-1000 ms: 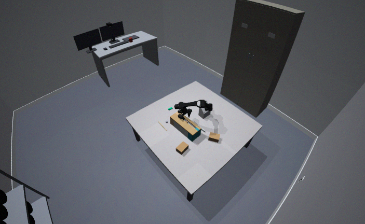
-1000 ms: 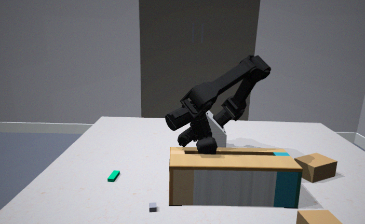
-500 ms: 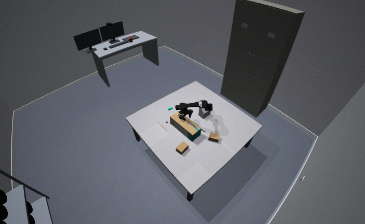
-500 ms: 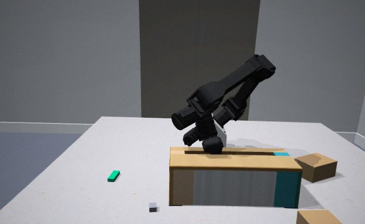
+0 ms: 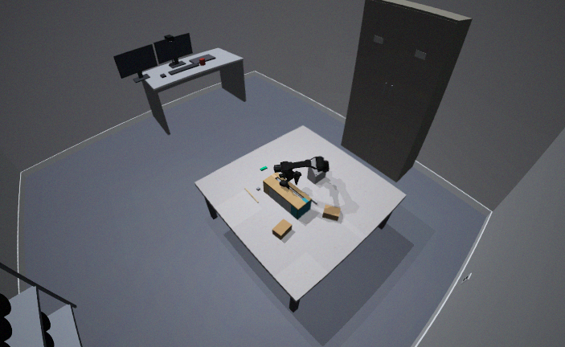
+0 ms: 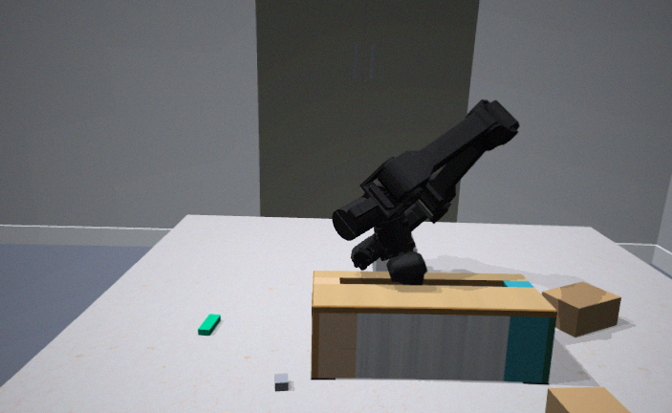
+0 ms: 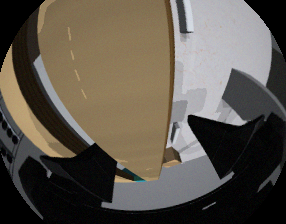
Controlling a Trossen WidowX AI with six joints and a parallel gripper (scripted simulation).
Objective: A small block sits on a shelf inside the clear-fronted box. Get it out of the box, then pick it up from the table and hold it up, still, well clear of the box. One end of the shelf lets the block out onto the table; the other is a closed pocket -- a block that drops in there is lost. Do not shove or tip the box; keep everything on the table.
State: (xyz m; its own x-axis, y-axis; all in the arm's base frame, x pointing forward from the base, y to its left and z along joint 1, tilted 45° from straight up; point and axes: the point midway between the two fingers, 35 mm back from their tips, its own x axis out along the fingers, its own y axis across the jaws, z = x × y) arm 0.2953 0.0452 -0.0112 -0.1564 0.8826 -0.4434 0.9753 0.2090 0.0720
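Black pincer [image 6: 386, 264], fingers apart and empty, sits at the slot atop the tan clear-fronted box [image 6: 430, 298], frame centre. Small grey block [image 6: 281, 381] on the white desk [image 6: 122, 334], lower left of box. Getting the block out of the box, its pickup and lift remain.

The tool [image 6: 404, 271] is matt black, like the arm [image 6: 430, 163] behind it; beneath it the box [image 6: 430, 300] has a tan lid and tan left end, a pale grey front streaked with faint vertical bands, and a teal right end; far left of the tool lies a bright green bar [image 6: 208, 324]; lower left, a small block [image 6: 281, 381], light grey on top and darker on its side; right of the tool, a brown carton [image 6: 581, 307]; the worktop [image 6: 122, 349] is off-white with faint orange flecks.
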